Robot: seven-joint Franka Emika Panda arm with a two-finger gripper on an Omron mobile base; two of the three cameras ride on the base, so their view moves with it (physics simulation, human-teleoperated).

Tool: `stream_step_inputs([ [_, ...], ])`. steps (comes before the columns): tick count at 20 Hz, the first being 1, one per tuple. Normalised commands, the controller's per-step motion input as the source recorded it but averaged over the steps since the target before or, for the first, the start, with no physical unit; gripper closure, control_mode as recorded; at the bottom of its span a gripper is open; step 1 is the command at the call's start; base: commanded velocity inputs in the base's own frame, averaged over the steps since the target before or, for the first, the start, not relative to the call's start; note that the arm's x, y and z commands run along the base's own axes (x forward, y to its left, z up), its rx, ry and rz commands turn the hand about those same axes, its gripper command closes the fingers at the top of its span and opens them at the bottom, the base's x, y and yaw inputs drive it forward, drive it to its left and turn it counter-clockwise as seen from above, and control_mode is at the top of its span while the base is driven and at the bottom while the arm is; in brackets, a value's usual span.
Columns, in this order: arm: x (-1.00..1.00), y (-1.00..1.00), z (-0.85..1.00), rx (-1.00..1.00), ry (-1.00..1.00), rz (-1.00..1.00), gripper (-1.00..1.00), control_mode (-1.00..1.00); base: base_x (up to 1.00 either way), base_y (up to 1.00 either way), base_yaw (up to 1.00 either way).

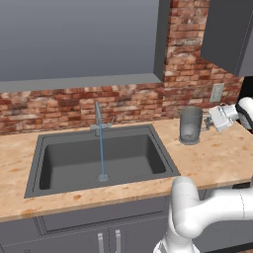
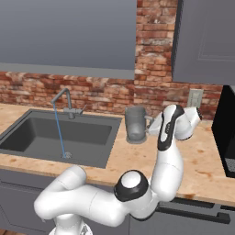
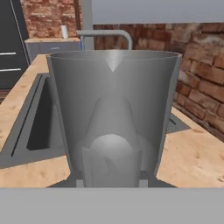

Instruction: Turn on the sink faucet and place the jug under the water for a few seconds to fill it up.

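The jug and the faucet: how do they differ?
The jug is a wide, see-through grey cylinder; the faucet is a slim solid pipe with a curved spout. The jug stands on the counter right of the sink; the faucet rises behind the basin, pouring water. Both are grey.

Brick backsplash (image 1: 59,106) behind wooden counter (image 1: 217,158) — wall outlet (image 1: 216,92) at right, grey cabinets (image 1: 230,34) above.

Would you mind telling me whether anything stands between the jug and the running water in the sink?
Nothing visible does. The jug stands on the counter right of the sink, with bare counter and open basin between it and the water.
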Motion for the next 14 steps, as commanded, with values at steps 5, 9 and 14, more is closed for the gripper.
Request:
stream_step_inputs([
  [5, -0.07, 0.93, 0.34, -0.01, 0.02, 0.0, 1.0, -1.0, 0.0, 0.0, 0.0],
  [9, 0.0, 1.0, 0.0, -0.04, 0.04, 0.0, 1.0, -1.0, 0.0, 0.0, 0.0],
  [14, 0.0, 1.0, -0.04, -0.05, 0.04, 0.0, 1.0, -1.0, 0.0, 0.0, 0.0],
])
